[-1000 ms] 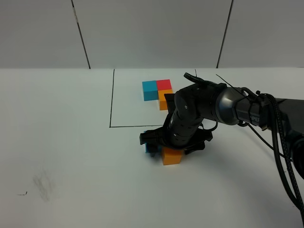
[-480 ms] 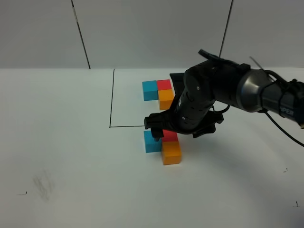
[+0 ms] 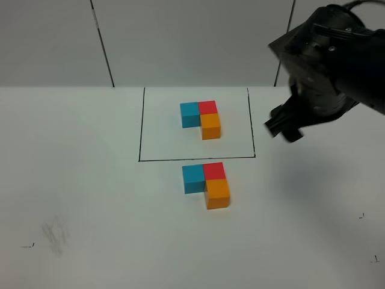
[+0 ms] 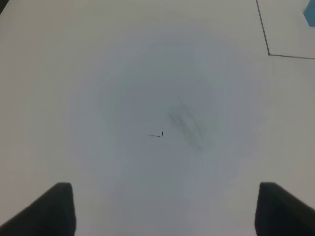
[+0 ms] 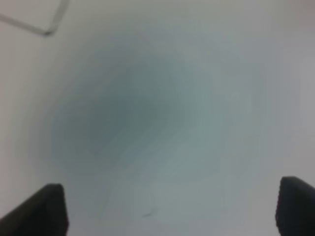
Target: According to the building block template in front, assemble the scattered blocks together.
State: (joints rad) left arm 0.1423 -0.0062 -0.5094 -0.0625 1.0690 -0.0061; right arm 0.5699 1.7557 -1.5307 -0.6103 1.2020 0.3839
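Check the template first: it sits on the white worktop inside the black drawn frame, with a blue cube and a red cube side by side and an orange cube set nearer the camera, below the red one. This gives an L of 3 cubes.

Next, compare the 3 loose cubes. They lie just outside the frame, on its near side. The blue block touches the red block on its left, and the orange block touches the red block on the near side. The 3 blocks read as 1 joined L with the same colour order and the same turn as the template. No gaps are visible between them from the high camera, though a fine seam cannot be ruled out at this sharpness.

Judge the assembly as complete, or very nearly so. At most, a small squaring-up of the edges is left; nothing in view calls for it.

Note the arms. The right gripper hangs above the worktop, well apart from the blocks and to the right of the frame; its fingers stand wide and hold nothing. The left gripper shows only in its own wrist view, over bare worktop near a corner of the frame; its fingers also stand wide and hold nothing.
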